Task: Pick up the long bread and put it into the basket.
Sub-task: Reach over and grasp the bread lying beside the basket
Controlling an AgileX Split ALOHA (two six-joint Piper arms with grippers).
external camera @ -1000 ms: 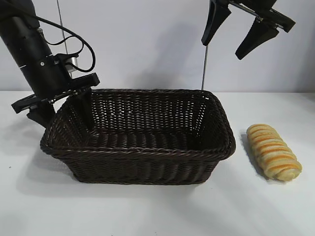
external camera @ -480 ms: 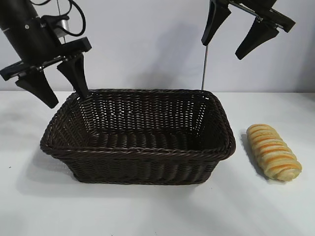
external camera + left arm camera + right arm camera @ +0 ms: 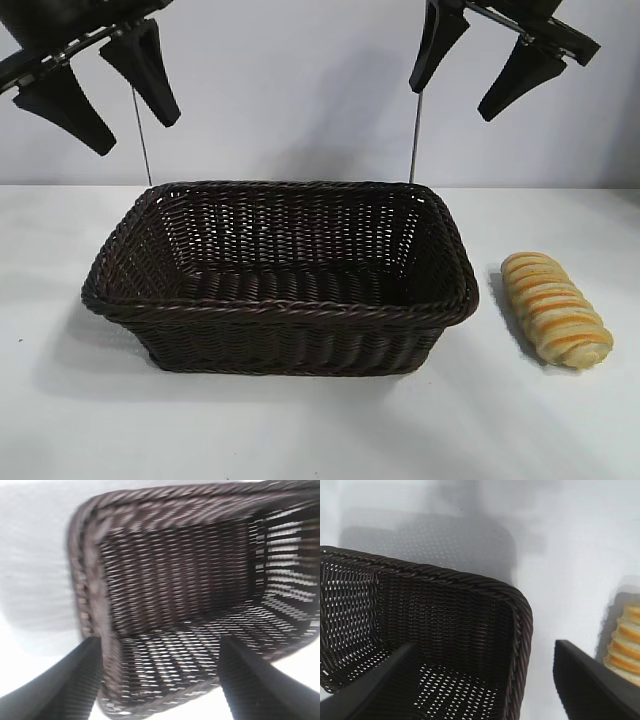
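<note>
The basket [image 3: 280, 290] is seen as dark brown wicker w/ a woven pattern and braided rim, light showing thru gaps in the weave. The long bread [image 3: 556, 308] is coloured tan-yellow, crossed by orange stripes over ridged segments. Both hands, left [image 3: 97, 88] & right [image 3: 460, 85], are black. The worktop [image 3: 320, 430] is plain white.
</note>
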